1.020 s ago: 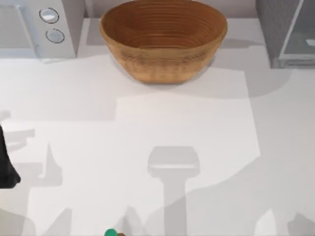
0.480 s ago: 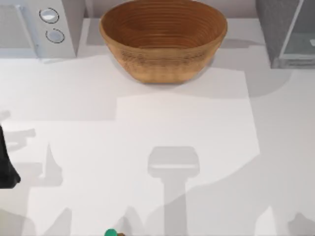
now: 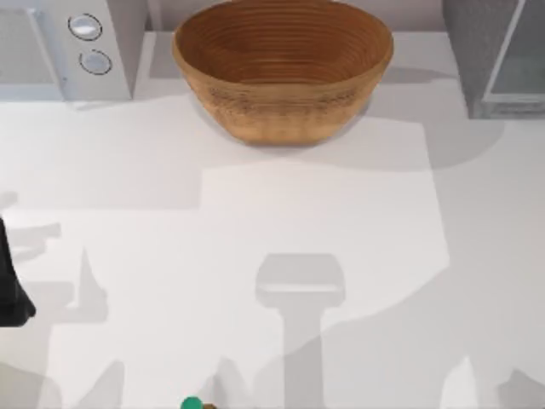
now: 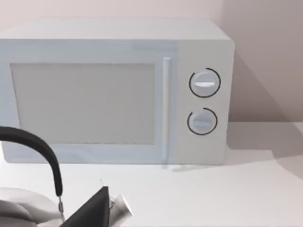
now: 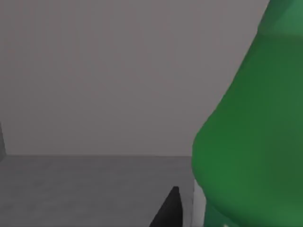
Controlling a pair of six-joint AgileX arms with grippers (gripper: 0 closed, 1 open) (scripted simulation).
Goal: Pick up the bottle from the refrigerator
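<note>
Inventory, table's left to right.

1. Left arm (image 3: pixel 12 290): parked at the table's left edge. My left claw (image 4: pixel 94 213) faces the white microwave (image 3: pixel 64 47). Spread or pressed together, I cannot tell.
2. Microwave: far left corner, two round dials on its front.
3. Basket (image 3: pixel 183 51): woven brown bowl at the far middle, its ribbed inside in view.
4. Small teal-green and brown thing (image 3: pixel 192 404): at the near edge, left of centre.
5. Refrigerator (image 3: pixel 477 43): dark grey cabinet in the far right corner, with a pale panel (image 3: pixel 524 51) in a light frame.
6. Bottle (image 5: pixel 251 142): bright green, on a grey floor before a grey wall. It is just beside my right claw (image 5: pixel 173 208). Pinching it or not, I cannot tell.

Changes since a second ago: none in the panel's frame or the shadow in the near right corner. Basket, microwave and left arm lie as before.

Room: the table (image 3: pixel 341 213) runs broad and white from the basket to the near edge.
</note>
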